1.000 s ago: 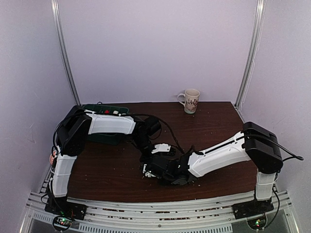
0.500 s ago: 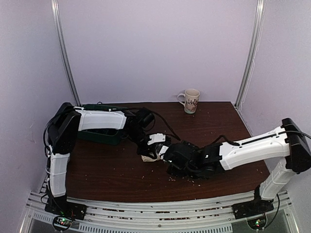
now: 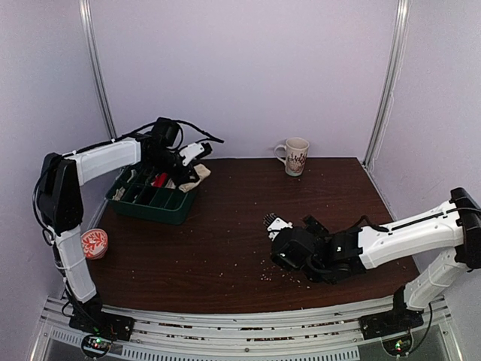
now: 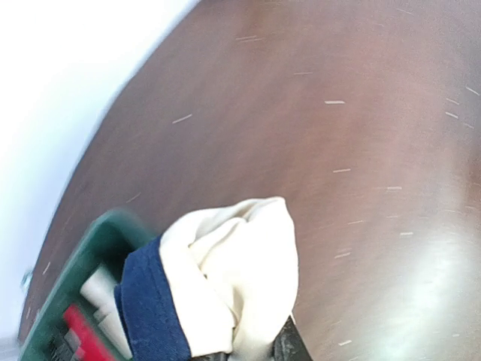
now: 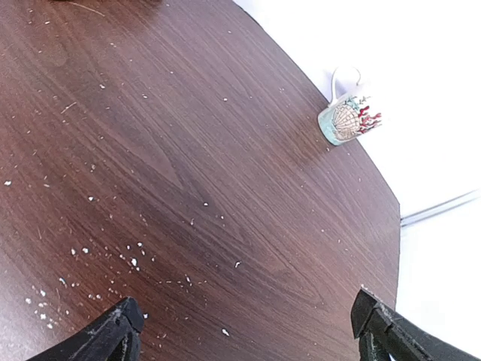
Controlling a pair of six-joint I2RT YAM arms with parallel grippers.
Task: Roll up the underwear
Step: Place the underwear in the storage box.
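At green plastic bin (image 3: 154, 200) edge, left claw (image 3: 190, 162) tight on rolled cream-and-navy underwear (image 4: 233, 286); right claw (image 5: 246, 320) wide apart, empty, over brown wooden worktop (image 3: 225, 248).

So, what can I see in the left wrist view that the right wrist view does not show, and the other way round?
Only the left wrist view shows the rolled underwear, cream with a navy band, close to the camera, and a corner of the green bin behind it. Only the right wrist view shows the mug at the far table edge and the right gripper, open with nothing between its fingers. Both show the brown table scattered with white crumbs.
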